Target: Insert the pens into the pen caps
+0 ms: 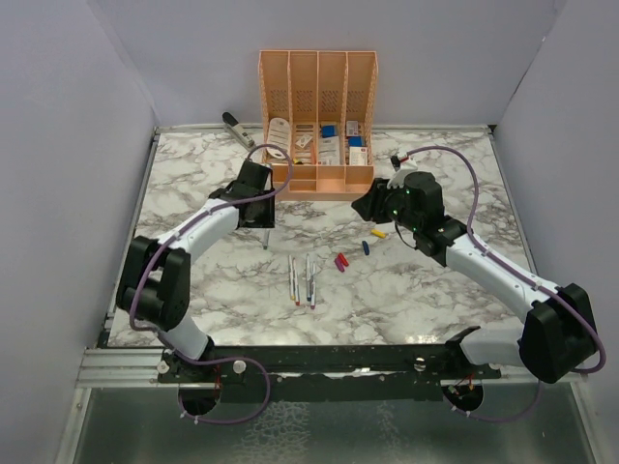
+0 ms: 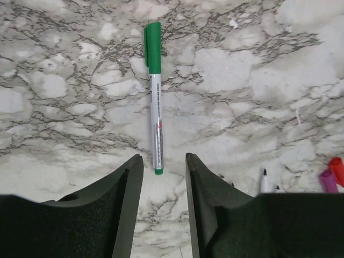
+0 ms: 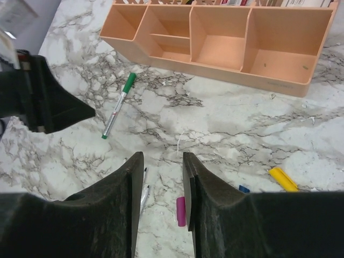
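The green-capped pen (image 2: 156, 107) lies on the tabletop (image 1: 193, 174) straight ahead of the left jaws. Its long axis runs directly away from them, bare end at their tips and cap at the far end. Those jaws are spread and pinch nothing. The uncapped pens (image 1: 302, 280) lie lengthwise near-to-far in the middle, likely closer to the left jaws. The right jaws are also spread and empty. The purple cap (image 3: 180, 210) lies in line with their gap, with the yellow cap (image 3: 283, 179) further right.

Green-capped white pen (image 2: 156, 99); grey-veined white marble table (image 2: 258, 80); peach organiser (image 3: 269, 79); yellow cap (image 3: 282, 179).
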Tool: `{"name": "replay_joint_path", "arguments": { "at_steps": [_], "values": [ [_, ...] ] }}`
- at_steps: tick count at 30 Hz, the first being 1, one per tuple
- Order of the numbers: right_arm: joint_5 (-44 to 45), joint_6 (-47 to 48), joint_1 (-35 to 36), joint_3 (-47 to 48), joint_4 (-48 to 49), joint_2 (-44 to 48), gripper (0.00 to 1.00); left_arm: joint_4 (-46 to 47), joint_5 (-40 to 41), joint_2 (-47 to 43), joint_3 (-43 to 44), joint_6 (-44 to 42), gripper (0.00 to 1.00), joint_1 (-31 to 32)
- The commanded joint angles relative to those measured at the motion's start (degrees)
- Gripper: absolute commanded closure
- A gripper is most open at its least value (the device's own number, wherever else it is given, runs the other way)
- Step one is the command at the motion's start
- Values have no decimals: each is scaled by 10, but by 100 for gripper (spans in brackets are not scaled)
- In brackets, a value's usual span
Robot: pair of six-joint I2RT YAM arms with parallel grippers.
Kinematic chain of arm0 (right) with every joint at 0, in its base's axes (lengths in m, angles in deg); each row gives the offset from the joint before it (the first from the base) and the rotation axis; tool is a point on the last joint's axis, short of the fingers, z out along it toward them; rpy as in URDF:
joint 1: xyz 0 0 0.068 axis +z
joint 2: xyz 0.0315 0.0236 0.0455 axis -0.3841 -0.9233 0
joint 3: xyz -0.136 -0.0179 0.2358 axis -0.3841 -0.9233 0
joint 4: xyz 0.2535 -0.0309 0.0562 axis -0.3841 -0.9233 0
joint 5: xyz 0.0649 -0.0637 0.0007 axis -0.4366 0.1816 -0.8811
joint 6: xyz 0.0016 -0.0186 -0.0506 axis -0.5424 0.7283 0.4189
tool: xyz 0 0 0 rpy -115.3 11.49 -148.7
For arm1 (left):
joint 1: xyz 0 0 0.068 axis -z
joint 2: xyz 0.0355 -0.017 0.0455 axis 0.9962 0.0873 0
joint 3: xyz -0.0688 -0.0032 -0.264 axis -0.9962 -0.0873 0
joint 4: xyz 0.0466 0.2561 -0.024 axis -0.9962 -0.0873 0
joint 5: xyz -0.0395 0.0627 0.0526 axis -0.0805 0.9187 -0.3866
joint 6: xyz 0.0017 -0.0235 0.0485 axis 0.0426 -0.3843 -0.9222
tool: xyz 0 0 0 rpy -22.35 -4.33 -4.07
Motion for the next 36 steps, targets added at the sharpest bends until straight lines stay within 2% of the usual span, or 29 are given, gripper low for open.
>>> {"name": "replay_joint_path", "arguments": {
  "at_steps": [1,6,11,21,32,36],
  "values": [
    [29,12,3,-6,-22,-2,66,-20,-5,-90,-26,18,58,2],
    [42,17,3,-10,-33,-8,67,-21,-66,-152,-79,53,56,21],
    [80,-1,3,-4,-50,-23,67,-23,-67,-183,-110,82,58,86],
    [83,-14,3,24,-69,-67,68,-47,-44,-164,-130,115,59,146],
    [91,-11,3,16,-74,-57,68,-60,-18,-118,-123,120,70,172],
    [97,-11,3,10,-73,-46,68,-68,-7,-105,-122,123,71,184]
  ]
}}
